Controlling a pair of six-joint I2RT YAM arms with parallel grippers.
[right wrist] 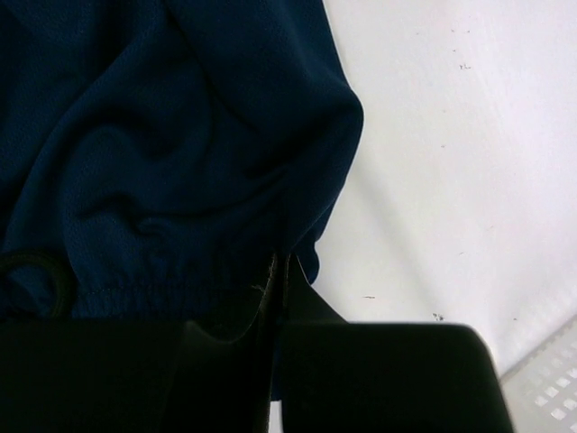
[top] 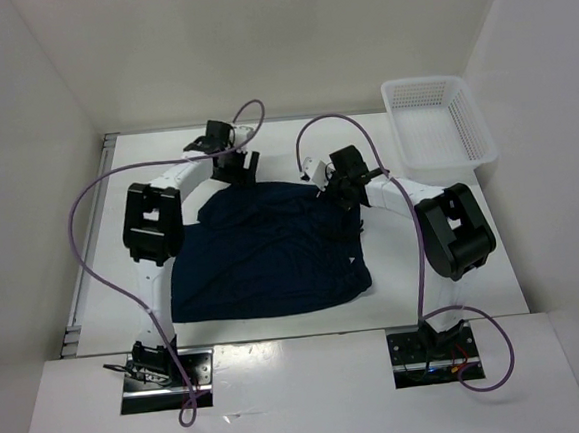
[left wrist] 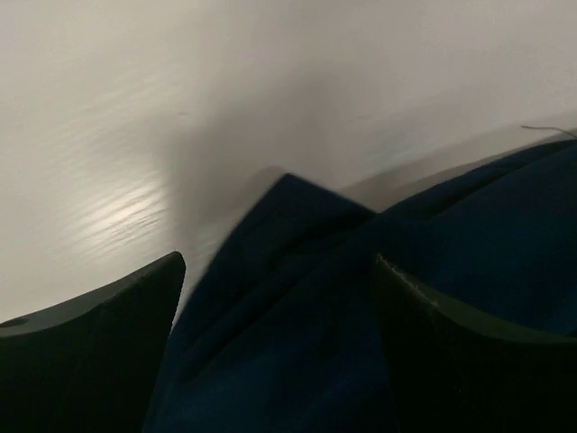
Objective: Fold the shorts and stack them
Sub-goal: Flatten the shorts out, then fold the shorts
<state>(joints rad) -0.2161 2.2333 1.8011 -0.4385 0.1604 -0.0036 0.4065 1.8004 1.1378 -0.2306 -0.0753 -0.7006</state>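
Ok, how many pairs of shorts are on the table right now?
1. The navy shorts lie in the middle of the table; another pair beneath them would be hidden.

A: Top view bright, even overhead light, soft shadows on the tabletop (top: pixel 274 152).
B: Left wrist view blurred, glare patch, dark foreground. Right wrist sharper; shorts (right wrist: pixel 180 135) underexposed, near-black low down.

White plastic mesh basket (top: pixel 480 133): upright on the white table (top: pixel 443 257), beyond and to the right of the right gripper (top: pixel 342 194), well apart from it, close to the right-hand wall. Table surface right of that gripper carries small dark specks. Plain white walls (top: pixel 286 46) enclose the back and both sides.
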